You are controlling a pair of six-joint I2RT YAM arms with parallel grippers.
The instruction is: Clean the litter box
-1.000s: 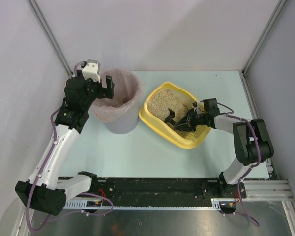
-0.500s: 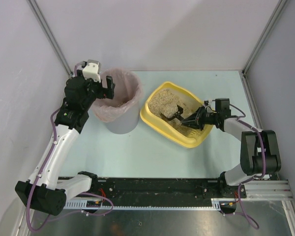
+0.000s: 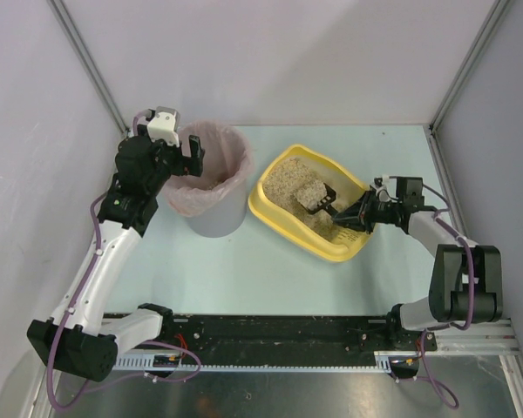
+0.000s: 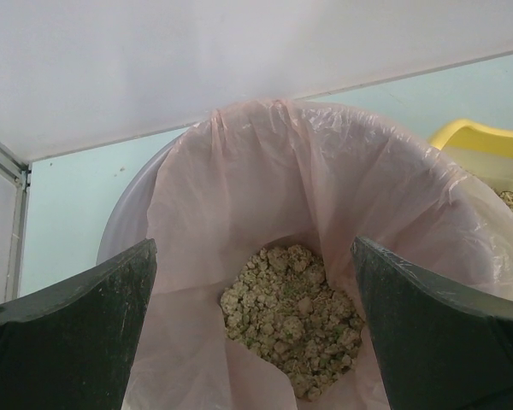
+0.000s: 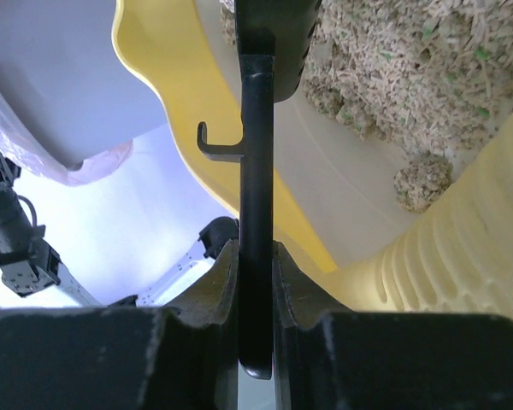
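Note:
The yellow litter box (image 3: 275, 218) sits at the table's middle right, holding beige litter (image 3: 289, 178); part of its pale floor is bare (image 5: 410, 128). My right gripper (image 3: 359, 212) is shut on the handle of a black scoop (image 5: 256, 154). The scoop's head (image 3: 318, 199) is raised inside the box with a lump of litter (image 3: 307, 193) on it. The box's slotted rim (image 5: 462, 256) shows at the right of the right wrist view. My left gripper (image 3: 190, 150) hangs open over the left rim of the grey bin (image 3: 211, 222), both fingers (image 4: 77, 333) wide apart with nothing between them.
The grey bin's pink bag liner (image 4: 265, 179) holds a heap of litter clumps (image 4: 291, 316) at its bottom. The bin stands just left of the litter box. Grey walls close the table at the left, back and right.
My right arm has drawn back to the right, and the scoop has shifted from the box's near middle toward its right part. The left arm has stayed still.

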